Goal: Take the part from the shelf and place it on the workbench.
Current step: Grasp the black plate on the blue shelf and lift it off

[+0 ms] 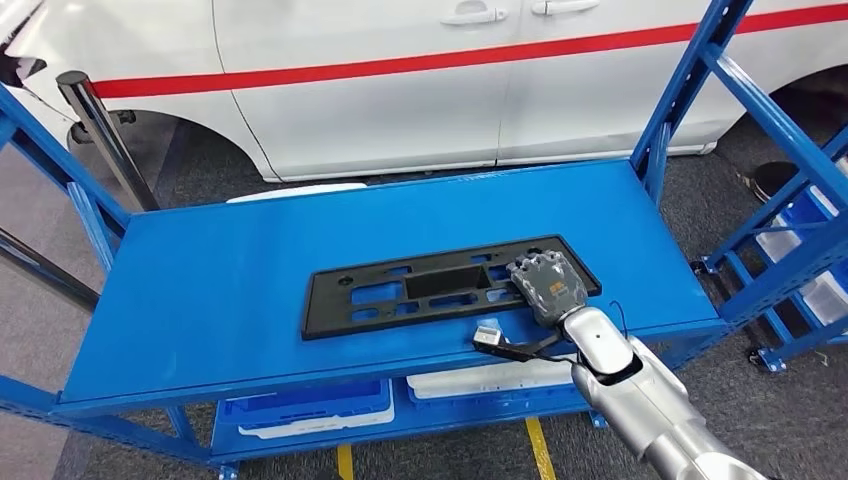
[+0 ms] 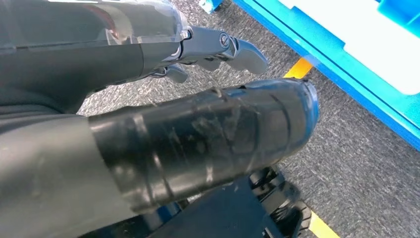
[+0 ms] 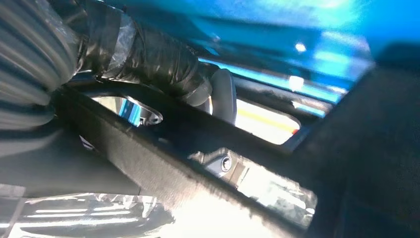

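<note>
The part (image 1: 430, 285), a flat black plate frame with rectangular cut-outs, is held tilted up over the blue shelf top (image 1: 200, 300), right of centre. My right hand (image 1: 547, 282) holds the part's right end, near the shelf's front edge. In the right wrist view the taped thumb (image 3: 148, 59) lies across one side of a black bar of the part (image 3: 163, 148), and fingers show through the cut-outs on the other side, so the hand grips it. My left hand (image 2: 208, 124) hangs over grey floor, its fingers apart and holding nothing.
A white car with a red stripe (image 1: 400, 70) stands close behind the shelf. Blue uprights (image 1: 690, 90) rise at the shelf's right end, with another blue rack (image 1: 800, 250) beyond. Blue and white trays (image 1: 310, 405) sit on the lower level. A dark post (image 1: 105, 135) stands back left.
</note>
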